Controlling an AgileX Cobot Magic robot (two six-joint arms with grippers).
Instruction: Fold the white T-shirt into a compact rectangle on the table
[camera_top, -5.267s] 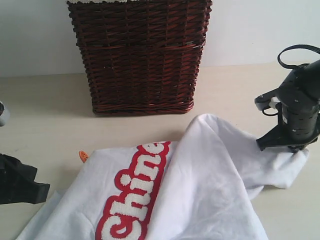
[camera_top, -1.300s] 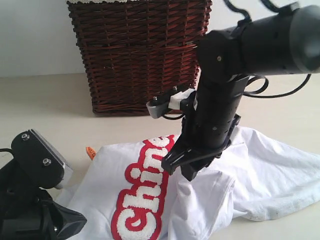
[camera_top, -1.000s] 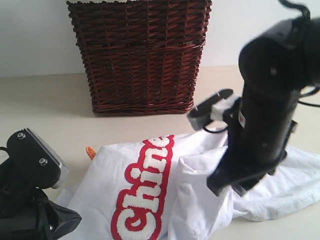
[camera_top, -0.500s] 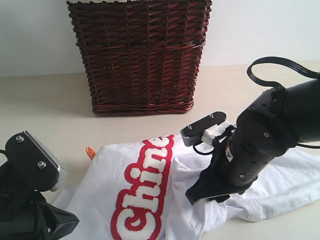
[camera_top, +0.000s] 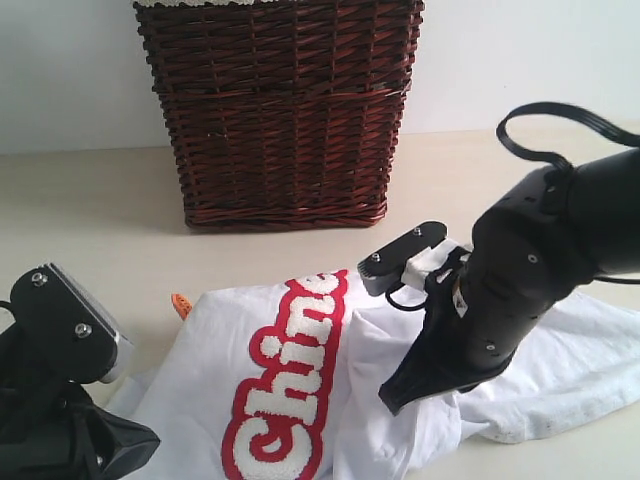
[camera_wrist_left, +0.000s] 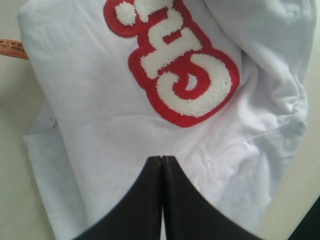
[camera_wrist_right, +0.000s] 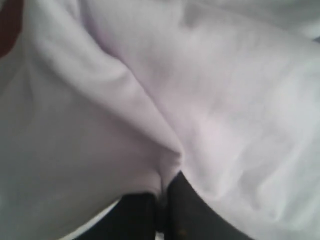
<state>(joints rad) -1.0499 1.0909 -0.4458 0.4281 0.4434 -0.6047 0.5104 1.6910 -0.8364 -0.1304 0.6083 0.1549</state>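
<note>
The white T-shirt (camera_top: 200, 360) lies crumpled on the table (camera_top: 90, 220), its red-outlined fuzzy lettering (camera_top: 290, 380) face up and an orange tag (camera_top: 181, 303) at its left edge. My right gripper (camera_top: 397, 398) is pressed down into a bunched fold to the right of the lettering. In the right wrist view that gripper (camera_wrist_right: 162, 192) is shut with a ridge of white cloth pinched between its fingertips. My left gripper (camera_wrist_left: 161, 160) is shut, its tips well above the shirt below the lettering (camera_wrist_left: 185, 75), with no cloth between them. The left arm (camera_top: 60, 390) sits at the near left.
A tall dark wicker basket (camera_top: 280, 110) stands at the back centre, just behind the shirt. Bare tabletop shows to the left of the basket (camera_top: 80, 200) and at the far right (camera_top: 470, 180). The tag also shows in the left wrist view (camera_wrist_left: 12, 49).
My right arm moved left from the far right to the bunched cloth. Its jaws then closed on a fold. The left arm moved further into view.
</note>
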